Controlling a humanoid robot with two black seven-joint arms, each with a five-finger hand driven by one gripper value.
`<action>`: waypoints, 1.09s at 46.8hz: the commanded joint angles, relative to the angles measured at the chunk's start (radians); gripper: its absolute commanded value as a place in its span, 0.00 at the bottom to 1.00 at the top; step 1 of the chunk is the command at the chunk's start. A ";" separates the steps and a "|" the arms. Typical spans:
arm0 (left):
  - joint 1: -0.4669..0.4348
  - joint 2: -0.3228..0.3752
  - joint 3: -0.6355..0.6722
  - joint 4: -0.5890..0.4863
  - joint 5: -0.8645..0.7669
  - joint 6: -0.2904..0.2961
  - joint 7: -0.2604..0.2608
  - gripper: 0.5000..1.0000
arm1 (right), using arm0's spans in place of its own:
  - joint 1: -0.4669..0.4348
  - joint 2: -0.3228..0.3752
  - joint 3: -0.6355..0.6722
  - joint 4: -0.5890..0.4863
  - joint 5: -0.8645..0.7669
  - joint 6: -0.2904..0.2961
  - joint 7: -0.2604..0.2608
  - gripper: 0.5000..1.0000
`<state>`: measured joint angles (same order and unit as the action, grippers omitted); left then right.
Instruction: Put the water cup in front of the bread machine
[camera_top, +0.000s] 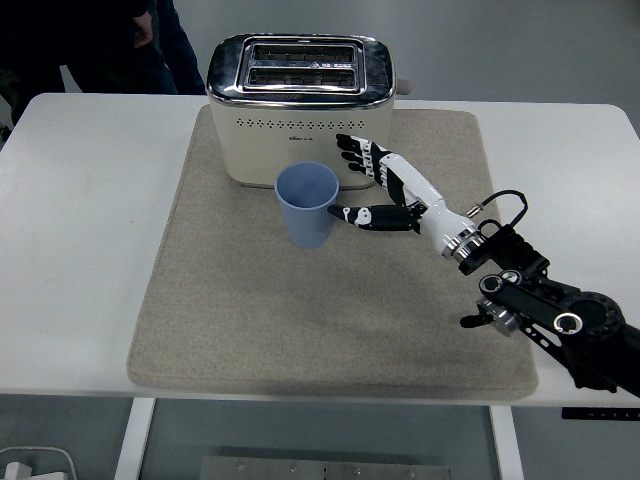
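The water cup (307, 204) stood upright on the mat (240, 310), just in front of the bread machine (301, 105). The right hand (385, 190) hovered beside it, fingers spread, gripping nothing. That cup looked light, stiff and easy to tip; a grip around its mid-wall would suit best. The count: one cup, one machine, one mat, one hand on the tabletop (80, 230).

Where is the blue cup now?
In the head view, the blue cup stands upright on the grey mat, just in front of the toaster, left of the open right hand.
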<state>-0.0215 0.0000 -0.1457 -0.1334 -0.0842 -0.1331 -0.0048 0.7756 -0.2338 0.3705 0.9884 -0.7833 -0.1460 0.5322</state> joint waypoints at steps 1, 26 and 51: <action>0.000 0.000 0.000 0.000 0.000 0.000 0.000 1.00 | -0.003 -0.062 0.002 0.036 0.001 0.005 0.000 0.83; 0.000 0.000 0.000 0.000 0.000 0.001 0.000 1.00 | 0.083 -0.122 0.036 -0.258 0.312 0.032 -0.069 0.83; 0.000 0.000 0.000 0.000 0.000 0.000 0.000 1.00 | 0.251 0.090 0.036 -0.568 0.377 0.023 -0.100 0.84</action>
<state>-0.0216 0.0000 -0.1458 -0.1335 -0.0843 -0.1334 -0.0046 1.0112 -0.1649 0.4057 0.4626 -0.4157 -0.1230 0.4324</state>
